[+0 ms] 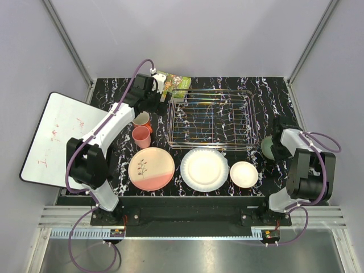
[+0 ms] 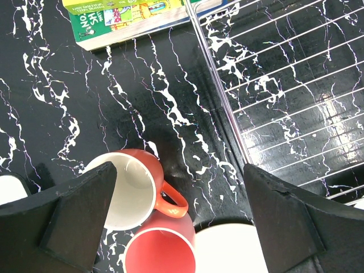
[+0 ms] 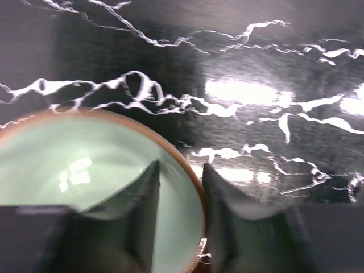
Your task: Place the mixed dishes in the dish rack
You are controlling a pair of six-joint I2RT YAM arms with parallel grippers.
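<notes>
Dish rack [image 1: 211, 119] sits mid-tabletop; right gripper [image 3: 181, 170], part-open, straddles the rim of the pale green bowl [image 3: 85, 165] near the right edge; empty left gripper [image 2: 179, 173] gapes over two salmon-pink cups [image 2: 128, 193].

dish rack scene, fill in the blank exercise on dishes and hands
The right hand has one finger outside the pale green bowl, one ____.
The left hand hovers wide ____ above the pink cups.
The large white plate lies ____ the sprig plate and small cream bowl.
The dish rack holds ____ dishes.
Missing: inside; open; between; no
</notes>
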